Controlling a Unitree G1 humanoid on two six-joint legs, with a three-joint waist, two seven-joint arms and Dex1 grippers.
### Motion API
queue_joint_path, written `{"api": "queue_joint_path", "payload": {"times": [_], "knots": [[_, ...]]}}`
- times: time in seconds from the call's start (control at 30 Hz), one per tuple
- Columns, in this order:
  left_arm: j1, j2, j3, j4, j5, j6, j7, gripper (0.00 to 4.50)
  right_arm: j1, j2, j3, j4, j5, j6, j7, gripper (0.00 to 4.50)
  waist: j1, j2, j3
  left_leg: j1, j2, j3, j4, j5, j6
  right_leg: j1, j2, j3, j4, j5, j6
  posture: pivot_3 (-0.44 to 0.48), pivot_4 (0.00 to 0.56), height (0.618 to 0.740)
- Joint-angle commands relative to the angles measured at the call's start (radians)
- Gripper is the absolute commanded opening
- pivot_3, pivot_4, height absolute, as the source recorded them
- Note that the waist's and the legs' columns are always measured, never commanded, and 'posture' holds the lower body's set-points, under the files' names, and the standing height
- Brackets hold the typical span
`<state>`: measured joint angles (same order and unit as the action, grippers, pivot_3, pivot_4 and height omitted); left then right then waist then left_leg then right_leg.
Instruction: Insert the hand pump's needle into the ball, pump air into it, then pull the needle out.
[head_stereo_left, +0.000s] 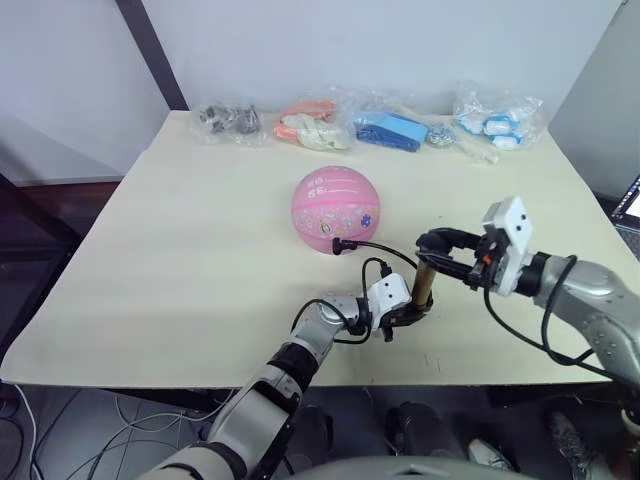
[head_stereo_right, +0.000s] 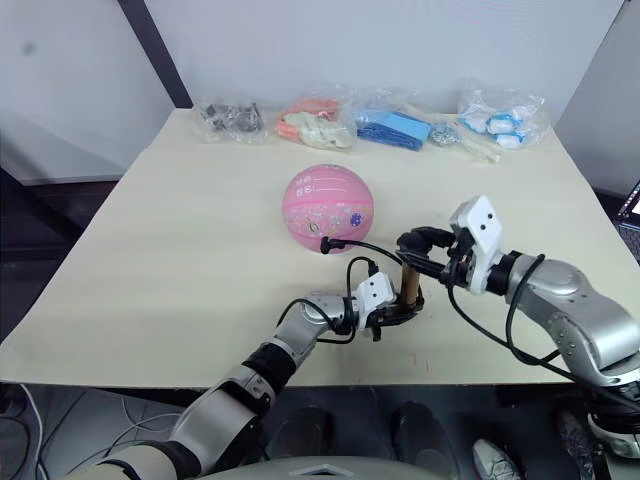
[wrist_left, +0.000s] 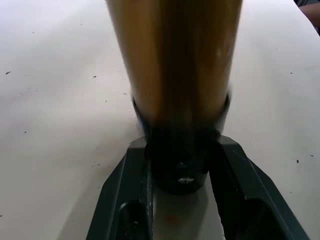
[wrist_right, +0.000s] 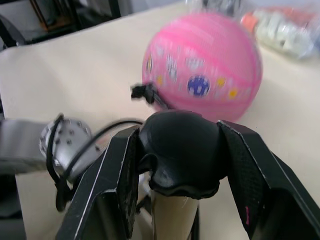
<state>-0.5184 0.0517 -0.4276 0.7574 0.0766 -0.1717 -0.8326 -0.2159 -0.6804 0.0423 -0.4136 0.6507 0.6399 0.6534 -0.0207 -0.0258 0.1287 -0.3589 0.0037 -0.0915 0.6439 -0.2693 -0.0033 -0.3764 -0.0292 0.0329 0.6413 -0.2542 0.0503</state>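
The pink ball (head_stereo_left: 336, 209) rests round on the table's middle. The hand pump (head_stereo_left: 424, 284) stands upright near the front edge, its gold-bronze barrel (wrist_left: 175, 55) rising from a black end cap (wrist_left: 181, 162). My left gripper (head_stereo_left: 408, 312) is shut on that end cap at the table surface. My right gripper (head_stereo_left: 446, 256) is shut on the black T-handle (wrist_right: 180, 150) on top. The thin black hose (head_stereo_left: 385, 250) runs from the pump to the ball's near side, where its black tip (wrist_right: 142, 92) meets the ball. The needle itself is hidden.
Along the table's far edge lie clear bags: dark metal parts (head_stereo_left: 229, 119), orange and white items (head_stereo_left: 310, 125), a blue item (head_stereo_left: 392, 131), and blue-white pieces (head_stereo_left: 496, 122). The table's front edge (head_stereo_left: 200, 385) is close below the pump.
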Motion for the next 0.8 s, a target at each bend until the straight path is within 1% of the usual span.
{"api": "queue_joint_path", "payload": {"times": [0.03, 0.13, 0.23, 0.33, 0.47, 0.53, 0.6, 0.67, 0.73, 0.8], "knots": [[0.030, 0.015, -0.021, 0.032, 0.039, 0.035, -0.012, 1.08, 0.081, 0.006, 0.139, 0.106, -0.077, 0.061, 0.034, 1.90, 0.000, -0.001, -0.002, 0.000, 0.000, 0.000, 0.000, 0.000, 0.000, 0.000, 0.000, 0.000, 0.000, 0.000, 0.000, 0.000, 0.150, 0.740], [0.032, 0.015, -0.021, 0.028, 0.039, 0.038, -0.013, 1.08, 0.084, 0.002, 0.123, 0.088, -0.084, 0.063, 0.051, 1.90, 0.000, -0.002, -0.003, 0.000, 0.000, 0.000, -0.001, 0.000, 0.000, 0.000, 0.000, 0.000, 0.000, 0.000, 0.000, 0.000, 0.150, 0.740], [0.035, 0.015, -0.021, 0.023, 0.038, 0.040, -0.014, 1.08, 0.060, -0.011, 0.051, 0.033, -0.037, 0.079, 0.062, 1.90, 0.000, -0.002, -0.003, 0.000, 0.000, -0.001, -0.001, 0.000, 0.000, 0.000, 0.000, 0.000, 0.000, 0.000, -0.001, 0.000, 0.150, 0.740], [0.037, 0.016, -0.021, 0.022, 0.038, 0.041, -0.016, 1.08, -0.004, -0.030, -0.063, -0.031, 0.074, 0.149, 0.046, 1.90, 0.001, 0.001, 0.000, -0.001, 0.000, -0.001, -0.001, 0.000, 0.000, -0.001, 0.000, 0.000, 0.000, 0.000, -0.001, 0.000, 0.150, 0.740], [0.040, 0.015, -0.021, 0.019, 0.038, 0.043, -0.018, 1.08, -0.121, -0.097, -0.230, -0.096, 0.261, 0.280, 0.013, 1.90, 0.007, 0.012, 0.018, -0.004, -0.002, 0.000, -0.001, 0.000, 0.000, -0.003, -0.002, 0.000, 0.000, 0.000, -0.001, 0.000, 0.150, 0.740], [0.040, 0.014, -0.021, 0.019, 0.039, 0.044, -0.019, 1.08, -0.176, -0.129, -0.293, -0.100, 0.339, 0.335, -0.007, 1.90, 0.008, 0.012, 0.018, -0.008, -0.003, -0.001, -0.001, 0.000, 0.000, -0.006, -0.003, 0.000, 0.000, 0.001, -0.002, 0.000, 0.150, 0.740], [0.040, 0.013, -0.020, 0.019, 0.039, 0.044, -0.020, 1.08, -0.217, -0.154, -0.333, -0.098, 0.390, 0.370, -0.023, 1.90, 0.010, 0.013, 0.019, -0.012, -0.003, -0.001, -0.001, 0.000, 0.000, -0.010, -0.003, 0.000, 0.000, 0.002, -0.005, 0.000, 0.150, 0.740], [0.041, 0.012, -0.018, 0.020, 0.040, 0.044, -0.021, 1.08, -0.249, -0.172, -0.362, -0.094, 0.433, 0.398, -0.043, 1.90, 0.010, 0.013, 0.020, -0.015, -0.004, -0.001, -0.001, 0.000, 0.000, -0.012, -0.004, 0.000, 0.000, 0.002, -0.005, 0.000, 0.150, 0.740], [0.042, 0.012, -0.017, 0.020, 0.041, 0.044, -0.022, 1.08, -0.296, -0.198, -0.398, -0.086, 0.482, 0.418, -0.061, 1.90, 0.010, 0.013, 0.020, -0.021, -0.005, -0.002, 0.002, 0.000, 0.000, -0.017, -0.005, -0.001, 0.000, 0.003, -0.004, 0.000, 0.150, 0.740], [0.043, 0.013, -0.017, 0.018, 0.041, 0.044, -0.022, 1.08, -0.329, -0.216, -0.419, -0.076, 0.523, 0.434, -0.083, 1.90, 0.010, 0.013, 0.021, -0.023, -0.006, -0.002, 0.004, 0.000, 0.000, -0.018, -0.006, -0.001, 0.001, 0.003, -0.004, 0.000, 0.150, 0.740]]}}
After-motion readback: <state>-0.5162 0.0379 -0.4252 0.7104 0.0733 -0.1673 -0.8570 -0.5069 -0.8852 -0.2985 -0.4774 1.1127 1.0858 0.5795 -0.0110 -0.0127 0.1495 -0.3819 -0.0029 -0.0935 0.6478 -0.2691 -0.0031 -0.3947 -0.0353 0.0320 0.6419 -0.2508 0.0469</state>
